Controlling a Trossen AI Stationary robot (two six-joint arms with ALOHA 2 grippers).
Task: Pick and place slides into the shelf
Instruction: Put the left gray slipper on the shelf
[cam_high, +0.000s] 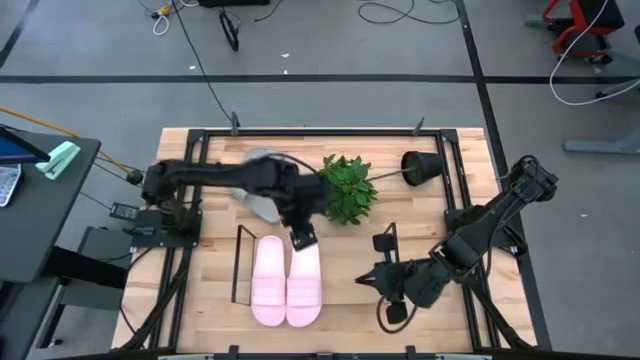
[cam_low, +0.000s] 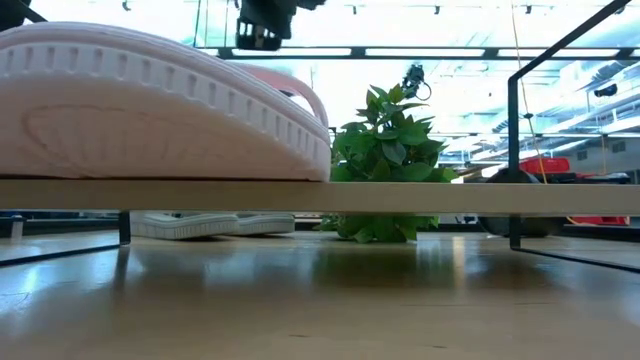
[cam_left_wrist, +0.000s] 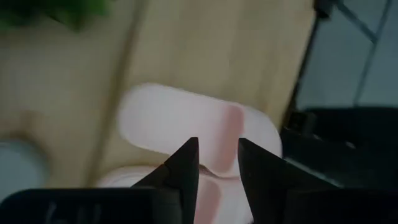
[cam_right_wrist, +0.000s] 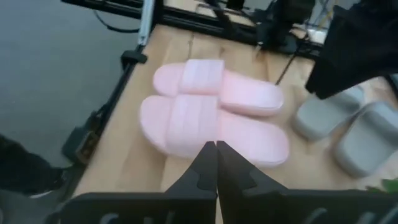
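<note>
Pink slides sit paired in the shelf by the table's front edge, your left gripper hovering part-open, empty above them, right gripper pinched together.

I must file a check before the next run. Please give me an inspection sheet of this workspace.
Surface: wooden table, edged by a black frame.
Job's things: pale pink slides side by side on the shelf; grey slides on the table behind, beside the plant.
Clutter: green plant; black pot lying on its side.
Grippers: left gripper above the pink slides' back end, fingers apart, holding nothing; right gripper shut, empty, at the table's front right.
Cables: several on the floor beyond the table.
Surroundings: dark side table at left; red-framed equipment on floor.
</note>
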